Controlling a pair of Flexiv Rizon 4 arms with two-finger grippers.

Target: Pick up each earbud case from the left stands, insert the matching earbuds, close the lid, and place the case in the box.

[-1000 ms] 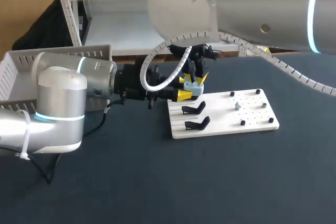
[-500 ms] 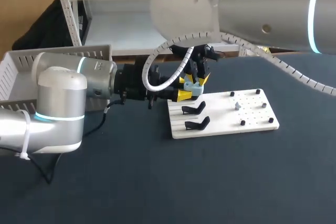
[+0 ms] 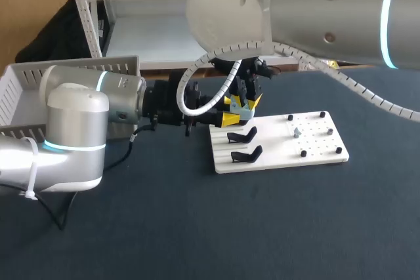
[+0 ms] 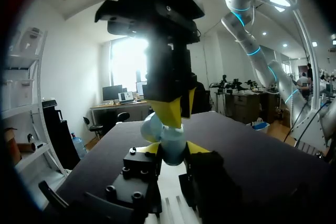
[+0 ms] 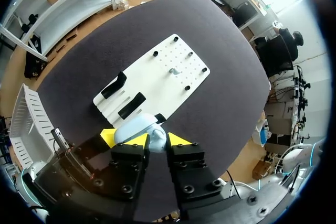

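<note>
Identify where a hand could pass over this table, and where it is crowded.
Free: the bare table in front of the white board and right of it. Crowded: the board's back left corner, where left gripper grips the earbud case and right gripper is at it.

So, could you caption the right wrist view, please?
Right pincer is at a blue case that left pincer grips by the white board.

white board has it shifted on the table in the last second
No, the white board keeps the same spot and angle relative to the grey basket.
</note>
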